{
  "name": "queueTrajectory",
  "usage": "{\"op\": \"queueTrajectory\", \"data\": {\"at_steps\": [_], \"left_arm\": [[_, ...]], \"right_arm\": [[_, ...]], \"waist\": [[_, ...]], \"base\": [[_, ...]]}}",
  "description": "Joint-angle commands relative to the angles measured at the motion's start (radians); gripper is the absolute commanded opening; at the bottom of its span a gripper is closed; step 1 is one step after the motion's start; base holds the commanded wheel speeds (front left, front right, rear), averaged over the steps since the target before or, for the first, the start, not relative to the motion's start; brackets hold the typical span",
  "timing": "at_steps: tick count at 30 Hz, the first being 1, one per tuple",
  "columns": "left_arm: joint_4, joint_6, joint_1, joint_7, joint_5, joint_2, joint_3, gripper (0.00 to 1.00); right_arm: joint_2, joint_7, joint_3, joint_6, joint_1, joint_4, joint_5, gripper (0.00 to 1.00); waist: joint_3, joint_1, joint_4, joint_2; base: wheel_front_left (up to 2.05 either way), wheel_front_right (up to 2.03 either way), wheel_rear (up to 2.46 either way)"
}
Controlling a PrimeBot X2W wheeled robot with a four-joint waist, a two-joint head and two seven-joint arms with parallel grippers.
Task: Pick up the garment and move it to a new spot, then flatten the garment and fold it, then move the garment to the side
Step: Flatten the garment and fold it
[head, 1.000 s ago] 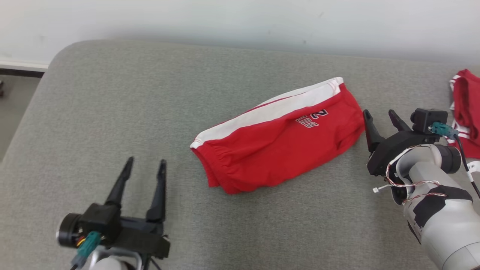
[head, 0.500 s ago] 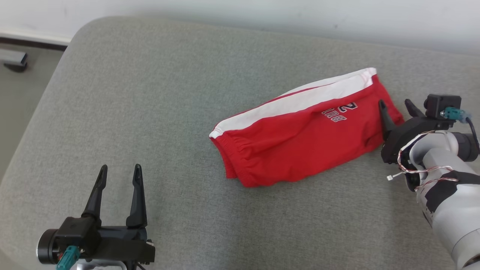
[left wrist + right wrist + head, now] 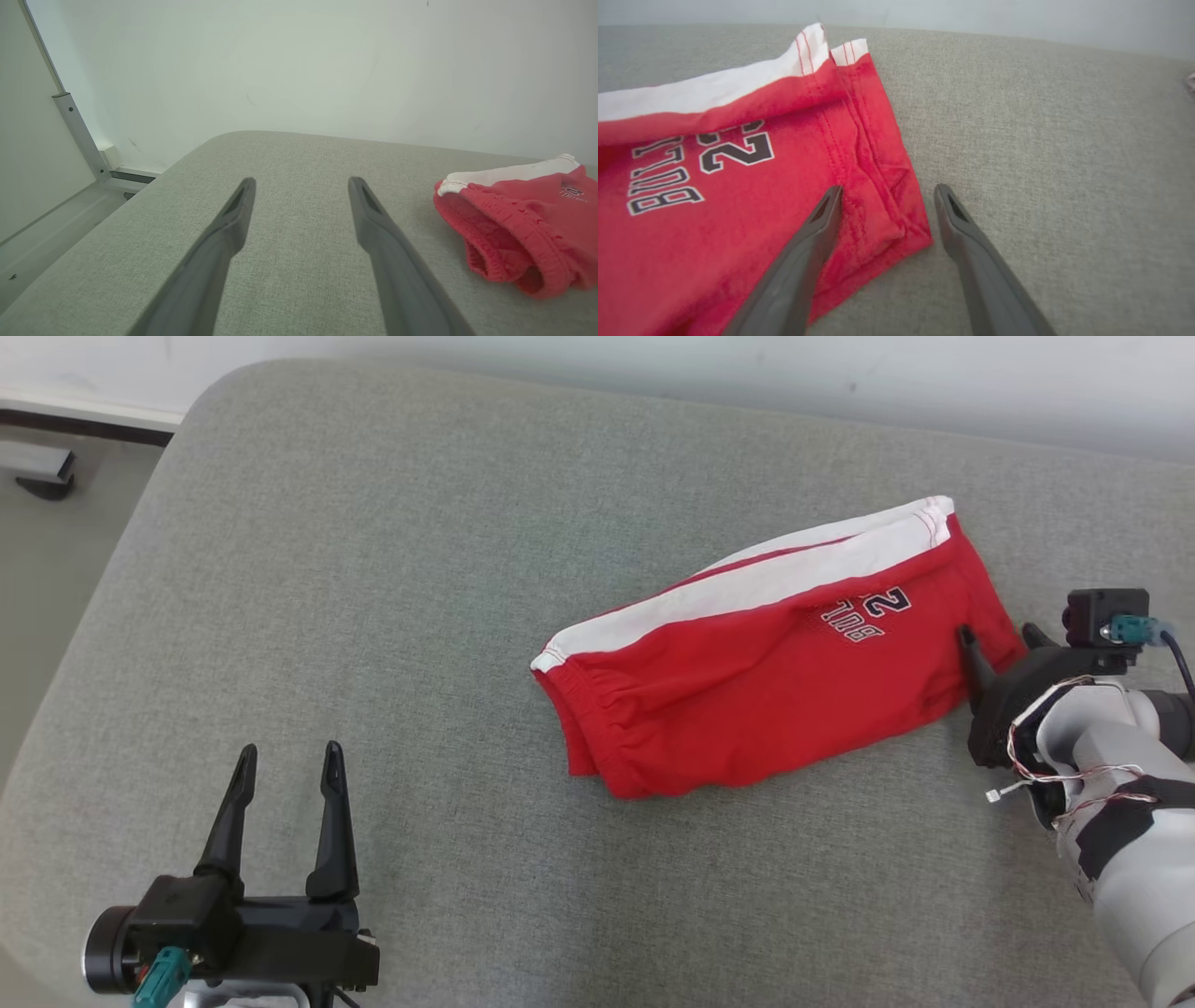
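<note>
The garment [image 3: 766,681] is a pair of red shorts with a white side stripe and dark lettering, folded over and lying on the grey cushion [image 3: 420,569]. My right gripper [image 3: 999,637] stands open at the shorts' right hem corner. In the right wrist view the right gripper [image 3: 887,189] straddles that corner of the garment [image 3: 738,196], one finger over the red cloth, the other over bare cushion. My left gripper [image 3: 288,758] is open at the lower left, well clear of the shorts. The left wrist view has the open left gripper [image 3: 301,179] over bare cushion and the waistband end of the garment [image 3: 518,224] at right.
The cushion's rounded left edge [image 3: 112,579] drops to the floor, where a metal foot [image 3: 37,467] stands. A white wall [image 3: 653,373] runs behind the cushion. Bare grey fabric lies between my left gripper and the shorts.
The head camera has shifted, so the whole scene sits differently and a second red cloth at the right edge has left the frame. My right gripper has closed in on the shorts' right hem.
</note>
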Motion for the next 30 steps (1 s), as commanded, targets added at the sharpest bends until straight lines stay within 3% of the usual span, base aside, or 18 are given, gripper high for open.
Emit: {"op": "queueTrajectory", "data": {"at_steps": [1,4,5,6,7,13,19,25,30], "left_arm": [[-0.002,-0.002,0.000,-0.003,0.007,-0.002,0.003,1.00],[-0.003,-0.003,-0.004,-0.003,0.002,-0.003,0.000,1.00],[-0.002,-0.004,-0.004,-0.003,0.001,-0.002,0.000,1.00],[-0.001,-0.004,-0.005,-0.003,0.001,-0.002,-0.001,1.00],[0.001,-0.005,-0.005,-0.003,0.001,-0.002,0.000,1.00],[0.018,-0.006,0.020,-0.003,0.015,-0.002,0.012,1.00],[0.023,-0.005,0.068,-0.003,0.030,-0.002,0.040,1.00],[0.019,-0.006,0.105,-0.003,0.036,0.002,0.058,1.00],[0.008,-0.007,0.134,-0.003,0.041,0.007,0.072,1.00]], "right_arm": [[0.001,-0.004,-0.008,-0.003,0.019,0.007,-0.008,1.00],[0.013,0.008,-0.026,-0.003,0.029,0.008,-0.017,1.00],[0.018,0.015,-0.032,-0.003,0.031,0.009,-0.019,0.49],[0.022,0.017,-0.035,-0.003,0.031,0.009,-0.025,0.10],[0.028,0.015,-0.040,-0.003,0.031,0.009,-0.025,0.00],[0.062,-0.041,-0.058,-0.003,0.056,0.008,-0.013,0.00],[0.086,-0.099,-0.050,-0.003,0.150,-0.079,0.054,0.00],[0.065,-0.105,-0.019,-0.003,0.284,-0.204,0.132,0.00],[0.010,-0.100,0.002,-0.003,0.422,-0.334,0.197,0.00]], "waist": [[-0.003,-0.0001,-0.005,0.0000],[0.000,-0.0001,-0.011,0.0000],[0.002,-0.0001,-0.013,0.0000],[0.003,-0.0001,-0.014,0.0000],[0.003,-0.0001,-0.015,0.0000],[-0.039,-0.0001,-0.031,0.0000],[-0.117,-0.0001,-0.072,0.0000],[-0.168,-0.0001,-0.115,0.0000],[-0.194,-0.0001,-0.153,0.0000]], "base": [[0.00,0.00,0.00],[0.00,0.00,0.00],[0.00,0.00,0.00],[0.00,0.00,0.00],[0.00,0.00,0.00],[0.00,0.00,0.00],[0.00,0.00,0.00],[0.00,0.00,0.00],[0.00,0.00,0.00]]}}
